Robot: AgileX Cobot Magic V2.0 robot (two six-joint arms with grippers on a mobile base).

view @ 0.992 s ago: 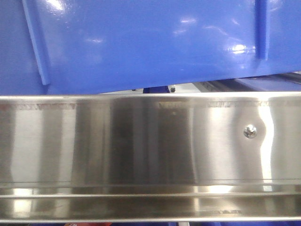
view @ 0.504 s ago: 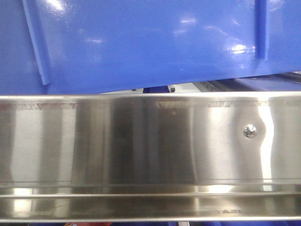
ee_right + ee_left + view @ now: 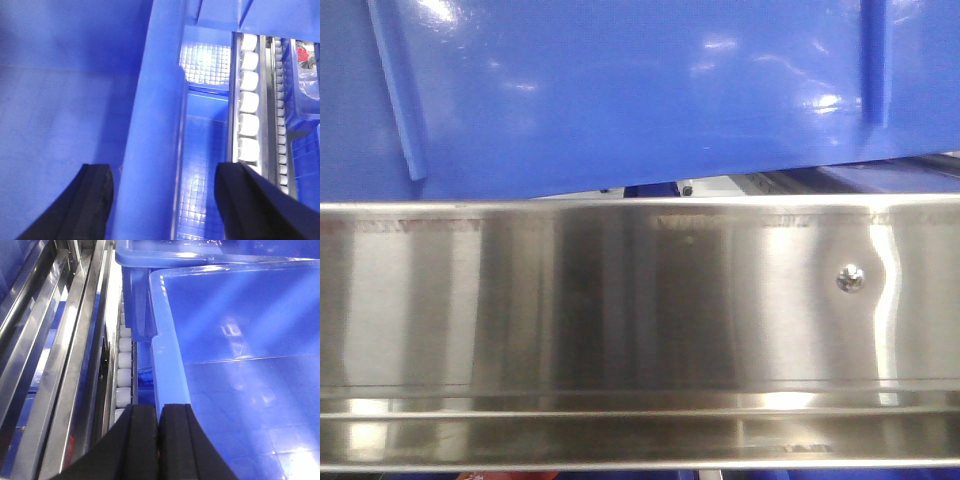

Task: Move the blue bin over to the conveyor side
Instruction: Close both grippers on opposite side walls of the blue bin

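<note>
The left end effector is closed at the blue bin rim; the right end effector is spread astride it.

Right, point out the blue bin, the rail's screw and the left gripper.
blue bin (image 3: 168,365): left wrist view, its rim.
screw (image 3: 850,279): front view, its head.
left gripper (image 3: 159,411): left wrist view, between fingertips.

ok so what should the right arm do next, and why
Probably close the right end effector: its fingers stand open on either side of the blue bin rim, gripping nothing yet. The left end effector looks shut by the bin's rim, so a lift seems to need this second hold.
</note>
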